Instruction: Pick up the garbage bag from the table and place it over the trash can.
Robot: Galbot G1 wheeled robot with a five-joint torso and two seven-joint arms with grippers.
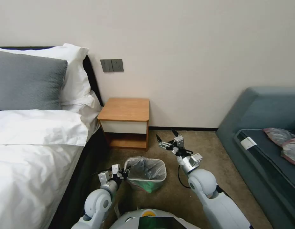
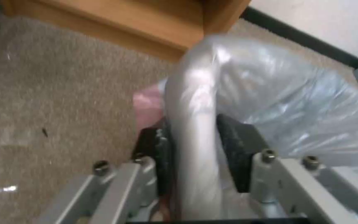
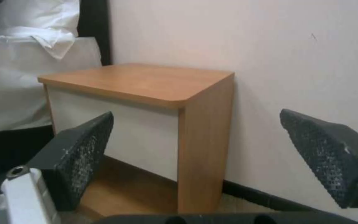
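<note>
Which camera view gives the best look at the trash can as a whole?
The head view: the trash can sits whole on the carpet, lined with the garbage bag, the left hand at its rim. The left wrist view shows just that bag-covered rim between the pads. The right wrist view faces the table.

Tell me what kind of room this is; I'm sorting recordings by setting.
Probably a hotel room or bedroom: a made bed with white linen and pillows, a wooden nightstand against the wall, a grey-blue sofa, carpet. The left gripper is letting go of the bagged trash can's rim.
</note>
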